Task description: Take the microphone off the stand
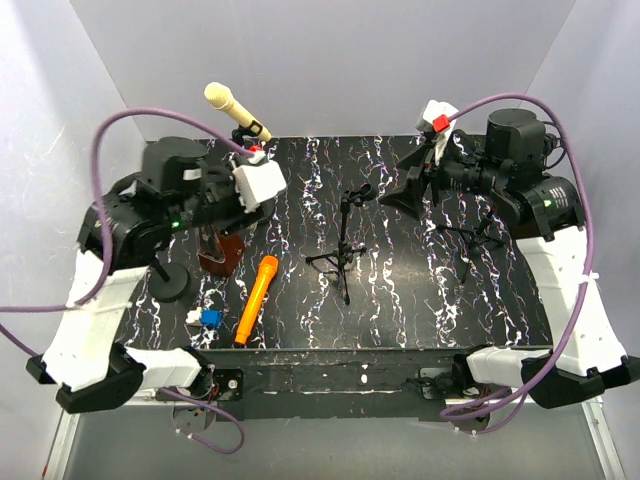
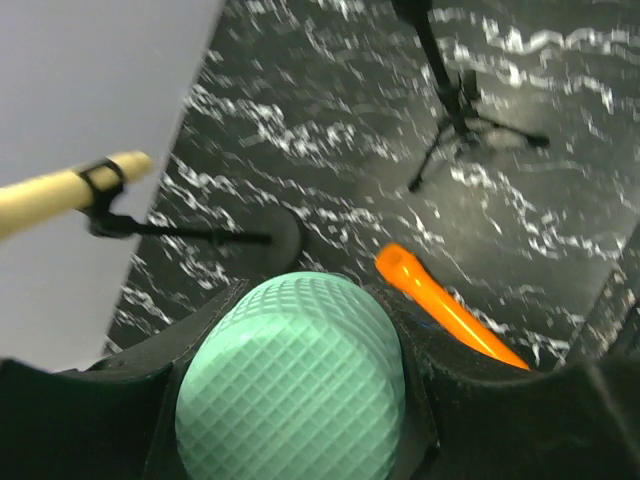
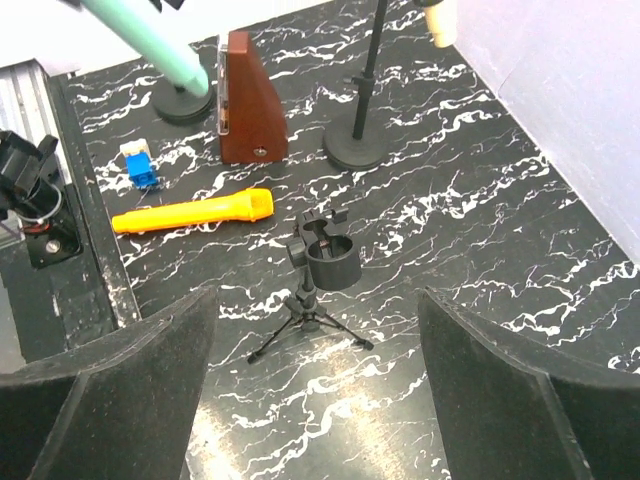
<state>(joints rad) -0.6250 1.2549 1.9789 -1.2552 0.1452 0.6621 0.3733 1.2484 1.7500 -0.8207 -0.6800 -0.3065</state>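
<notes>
From above, a cream microphone (image 1: 232, 108) sits clipped in its tall stand at the far left. An orange microphone (image 1: 255, 300) lies flat on the table (image 1: 500, 300), and the tripod stand (image 1: 343, 255) has an empty clip. The right gripper (image 1: 408, 188) hangs at the far right.

The left wrist view shows the left gripper (image 2: 290, 440) pinching the green microphone (image 2: 290, 340) by its meshed head.

In the right wrist view, the right jaws are spread wide and empty above the tripod. The green handle slants toward a round base (image 3: 183, 105) beside a brown metronome (image 3: 250, 100). Whether it is free of that stand cannot be told. If it is not, a sideways pull could tip the stand. The domed head could also slip in the jaws.
</notes>
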